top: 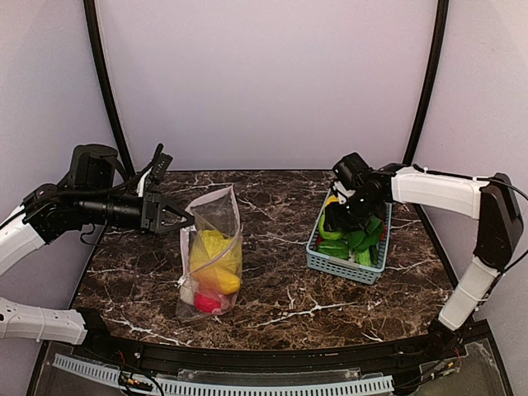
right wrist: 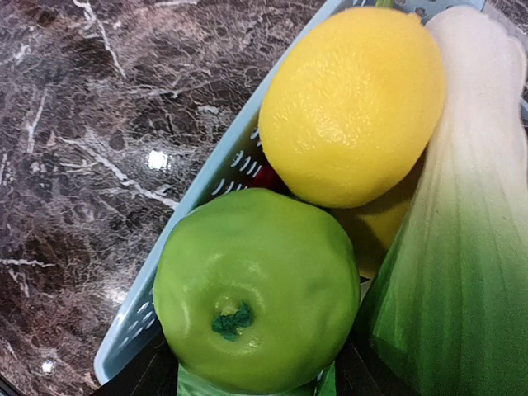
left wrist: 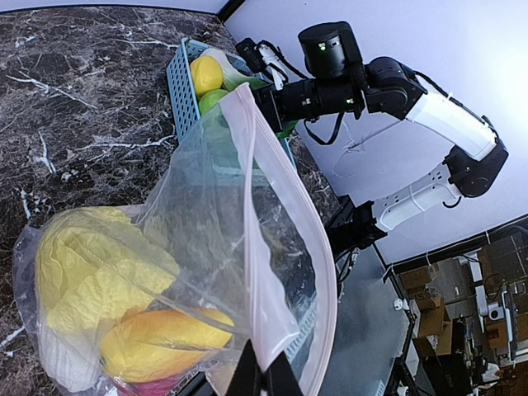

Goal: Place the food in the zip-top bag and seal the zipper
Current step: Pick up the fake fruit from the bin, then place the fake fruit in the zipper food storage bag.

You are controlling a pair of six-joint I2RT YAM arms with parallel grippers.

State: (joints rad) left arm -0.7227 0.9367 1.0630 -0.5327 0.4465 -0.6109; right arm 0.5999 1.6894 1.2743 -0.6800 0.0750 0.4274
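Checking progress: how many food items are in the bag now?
4: yellow cabbage nearest the mouth of the zip-top bag, orange-yellow pepper below it, red fruit and a white item at the bottom. Others may be hidden behind them.

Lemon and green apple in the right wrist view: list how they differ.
The lemon is yellow; the green apple is green. The lemon's skin is pebbled, the apple's smooth with a dimpled stem end facing the camera. The lemon is oval, the apple rounder. Both lie in the light-blue basket, against its wall.
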